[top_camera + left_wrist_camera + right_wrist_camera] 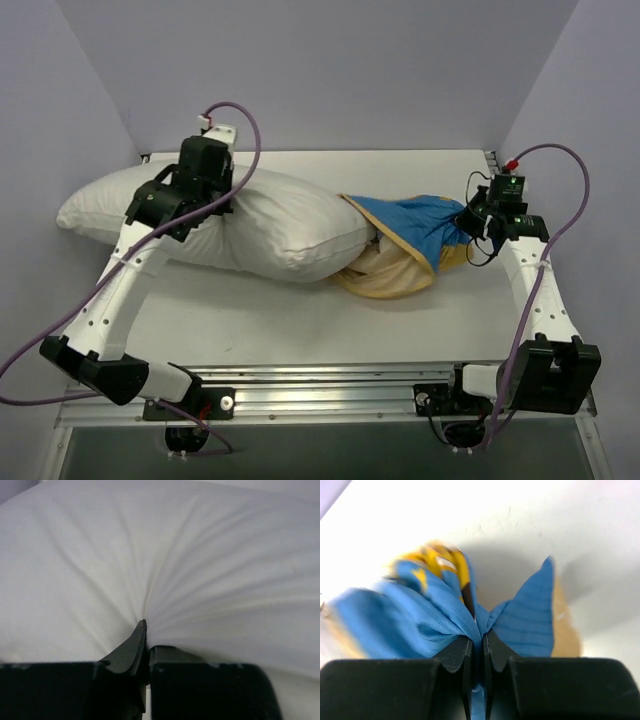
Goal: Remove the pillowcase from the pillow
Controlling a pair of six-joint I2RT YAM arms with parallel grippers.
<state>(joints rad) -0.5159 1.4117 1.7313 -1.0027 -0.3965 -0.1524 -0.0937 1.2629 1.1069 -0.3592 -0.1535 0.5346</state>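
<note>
I hold the pillow [250, 225] up over the left and middle of the worktop [300, 330], plump and white, its long side running left to right. My left pincer [146, 635] comes down on its upper side, towards the left half. It is clamped on a pinch of the white cover. In the left wrist view the two black fingers [131, 647] meet on the cloth, and creases fan out from that spot.

The pillowcase [415, 235] is to the right of the pillow, held up and stretched between the pillow's right end and my right pincer. Blue striped cloth is on top, and its yellow inside is turned outward along the near edge. Its open end faces the pillow's right corner and touches it. From the top camera I cannot tell for sure whether that corner is tucked inside the mouth or only resting against it. Nearly the whole pillow lies bare outside the cover.

My right pincer [477, 642] is at the far right end of the pillowcase. It is closed on a fold of the blue cloth: the right wrist view shows the fabric squeezed between the two fingers and spreading out to either side above them, with a blurred patch of yellow print to the left. The worktop shows white behind it.
</note>
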